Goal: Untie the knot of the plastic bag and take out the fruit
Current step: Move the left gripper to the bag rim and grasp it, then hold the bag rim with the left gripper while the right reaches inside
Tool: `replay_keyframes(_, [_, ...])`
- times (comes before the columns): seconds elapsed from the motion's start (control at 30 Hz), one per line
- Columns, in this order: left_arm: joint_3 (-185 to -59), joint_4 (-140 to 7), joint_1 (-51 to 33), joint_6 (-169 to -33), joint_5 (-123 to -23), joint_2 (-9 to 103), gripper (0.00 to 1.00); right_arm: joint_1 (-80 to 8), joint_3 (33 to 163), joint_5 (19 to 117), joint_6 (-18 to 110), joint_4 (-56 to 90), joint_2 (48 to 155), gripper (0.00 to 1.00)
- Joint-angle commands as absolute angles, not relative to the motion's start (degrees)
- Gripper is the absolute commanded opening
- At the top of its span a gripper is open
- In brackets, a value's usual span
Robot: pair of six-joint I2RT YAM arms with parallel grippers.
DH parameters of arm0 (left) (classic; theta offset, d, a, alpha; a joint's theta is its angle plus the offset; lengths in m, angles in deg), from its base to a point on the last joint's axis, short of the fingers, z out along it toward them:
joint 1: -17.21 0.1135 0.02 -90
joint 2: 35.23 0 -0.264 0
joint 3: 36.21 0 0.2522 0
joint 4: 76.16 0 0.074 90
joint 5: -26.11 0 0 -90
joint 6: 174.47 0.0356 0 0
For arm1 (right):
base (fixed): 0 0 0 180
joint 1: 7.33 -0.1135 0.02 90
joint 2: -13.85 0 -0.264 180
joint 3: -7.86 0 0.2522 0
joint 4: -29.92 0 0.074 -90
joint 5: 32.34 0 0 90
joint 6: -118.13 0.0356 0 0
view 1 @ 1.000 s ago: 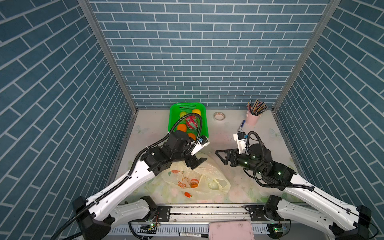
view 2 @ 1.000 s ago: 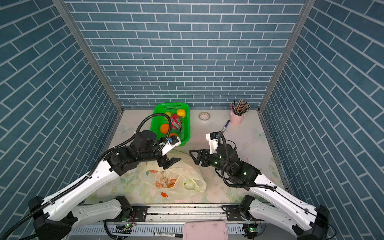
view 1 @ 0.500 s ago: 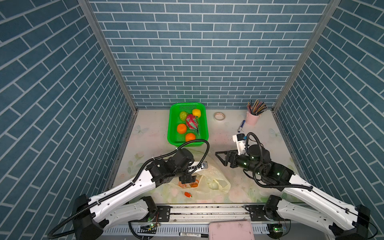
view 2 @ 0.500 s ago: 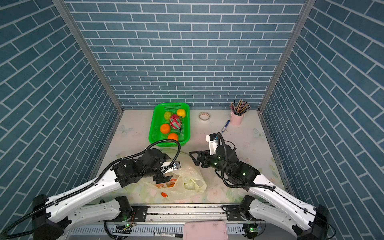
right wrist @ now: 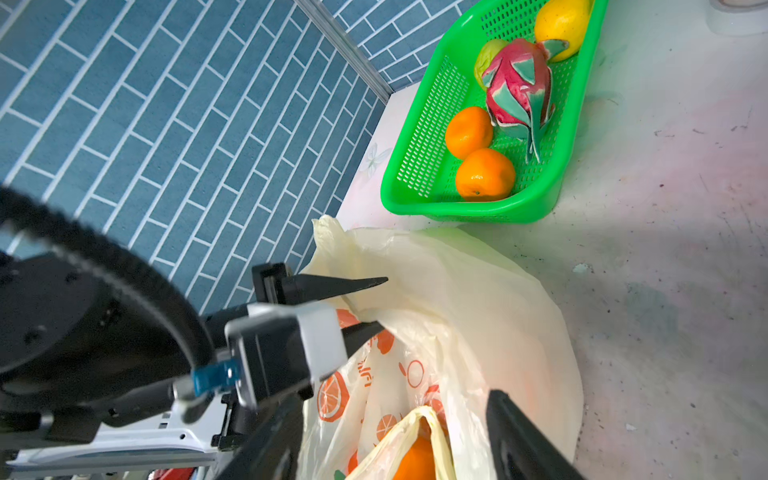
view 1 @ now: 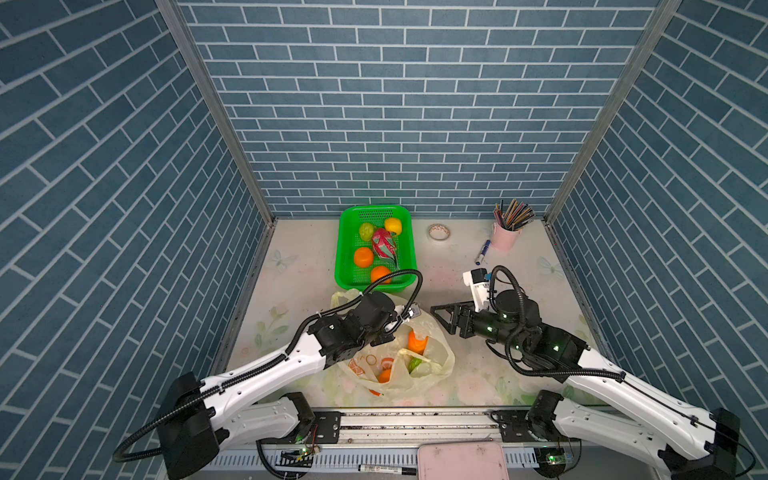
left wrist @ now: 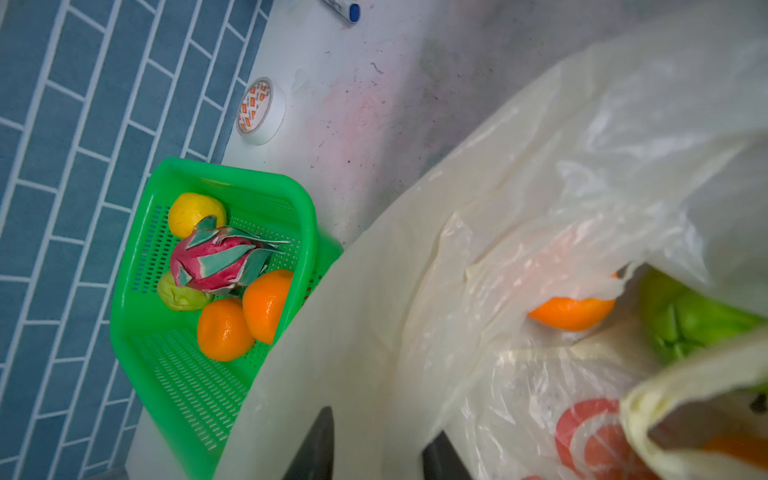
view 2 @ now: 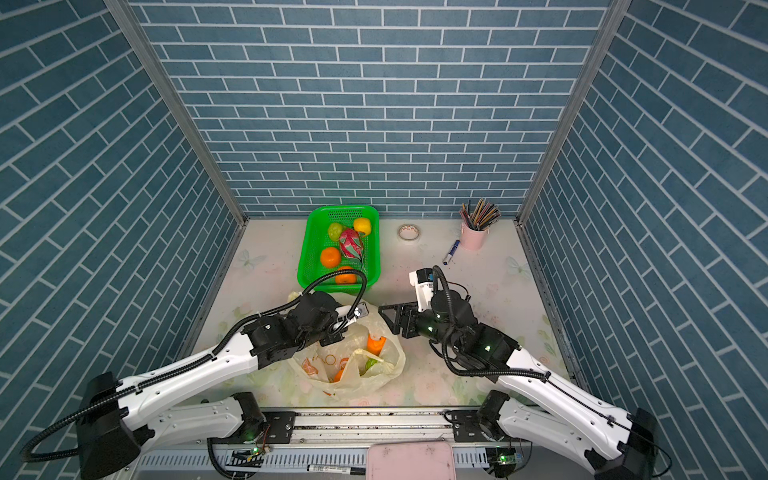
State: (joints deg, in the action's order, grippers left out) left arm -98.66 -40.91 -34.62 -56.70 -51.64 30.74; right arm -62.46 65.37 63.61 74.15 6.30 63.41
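Two arms, left arm (view 1: 266, 370) stretched, jaws narrow astride plastic bag (view 1: 438, 357) film, right arm (view 1: 623, 390) bent, jaws wide

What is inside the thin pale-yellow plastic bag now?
The pale-yellow plastic bag shows an orange fruit and a green fruit at its mouth; crumpled film hides anything deeper.

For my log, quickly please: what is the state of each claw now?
Left claw: partly closed around the plastic bag film; grip cannot be told.
Right claw: open, holding nothing.
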Motion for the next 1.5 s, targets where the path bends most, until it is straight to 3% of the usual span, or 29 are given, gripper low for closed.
replay_keyframes(0.0, [-103.78,-41.15,-32.56,-65.28,-50.59,33.72,0.22,-67.17,65.13,60.52,71.08,6.53,62.98,0.63])
replay_keyframes(0.1, [-108.02,-39.31,-29.52,-70.73,-54.27,36.89,0.12,-72.63,64.47,57.7,68.1,7.54,63.3,0.59])
replay_keyframes(0.37, [-111.78,-41.3,-24.52,-76.23,-65.65,38.85,0.11,-81.59,64.78,57.48,61.36,12.21,73.12,0.56])
replay_keyframes(0.5, [-112.49,-41.14,-22.62,-77.75,-65.77,38.71,0.11,-82.37,69.43,60.43,60.43,10.01,82.16,0.55])
replay_keyframes(0.63, [-113.16,-40.39,-19.74,-79.7,-64.75,37.5,0.11,-82.89,68.7,62.17,61.55,5.97,86.9,0.47])
replay_keyframes(0.97, [-108.96,-41.34,-16.92,-85.51,-67.93,30.15,0.06,-83.18,57.42,57.29,64.26,-10.42,81.81,0.44])
replay_keyframes(1.13, [-102.38,-44.33,-17.16,-90.64,-70.16,23.96,0.06,-83.09,54.52,50.1,68.42,-15.46,76.25,0.42])
replay_keyframes(1.23, [-98.25,-46.72,-17.29,-92.76,-71.93,20.38,0.17,-83.09,55.37,49.82,68.5,-14.67,74.07,0.44])
replay_keyframes(1.47, [-95.74,-45.53,-17.59,-95.03,-72.07,16.88,0.35,-83.1,61.2,50.86,67.09,-12.55,70.54,0.64])
